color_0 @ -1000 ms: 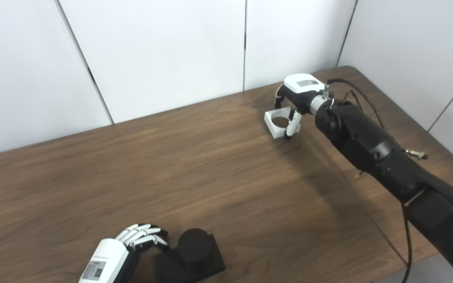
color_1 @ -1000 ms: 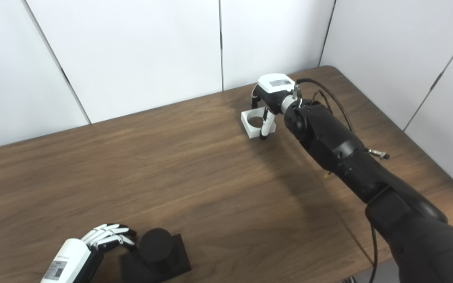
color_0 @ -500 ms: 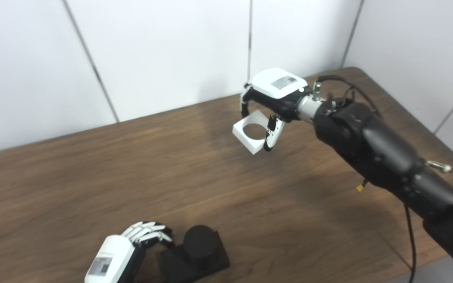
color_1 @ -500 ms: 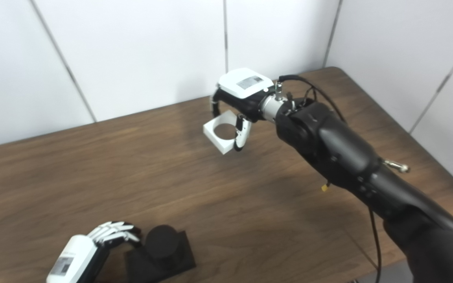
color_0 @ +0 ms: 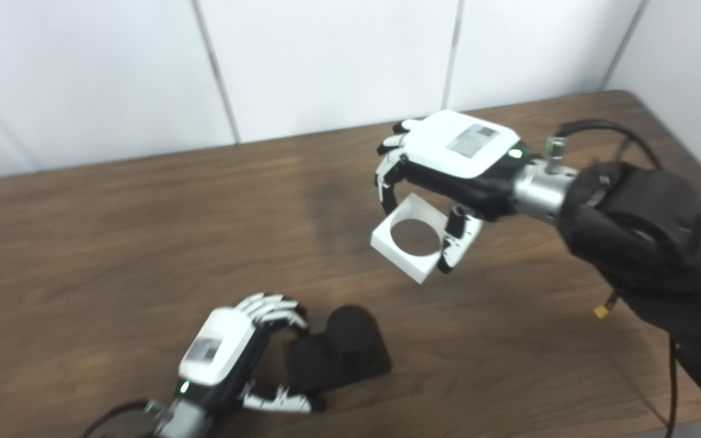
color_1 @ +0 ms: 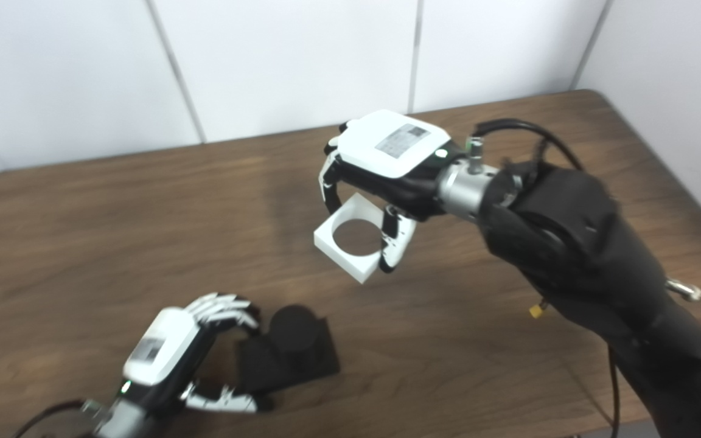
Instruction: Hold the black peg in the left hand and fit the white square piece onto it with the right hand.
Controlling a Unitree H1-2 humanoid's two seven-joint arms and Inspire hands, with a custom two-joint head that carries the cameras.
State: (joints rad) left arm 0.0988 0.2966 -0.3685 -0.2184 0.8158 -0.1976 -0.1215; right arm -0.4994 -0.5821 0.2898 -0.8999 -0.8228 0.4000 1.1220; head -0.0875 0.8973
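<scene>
White wall panels (color_0: 326,61) stand behind a brown wooden table (color_0: 113,231); near its front edge sits the black peg (color_0: 347,328) on its square base, upright. From the left side the left hand (color_0: 229,347) curls around that base, fingers behind and thumb in front, touching it; whether it grips firmly I cannot tell. Above the table, well apart, the right hand (color_1: 387,158) holds the white square piece (color_1: 353,237), tilted; nothing lies between.

table (color_0: 113,243) bare between hands | black peg (color_0: 350,325) top uncovered | left hand (color_0: 229,347) flanks base
</scene>
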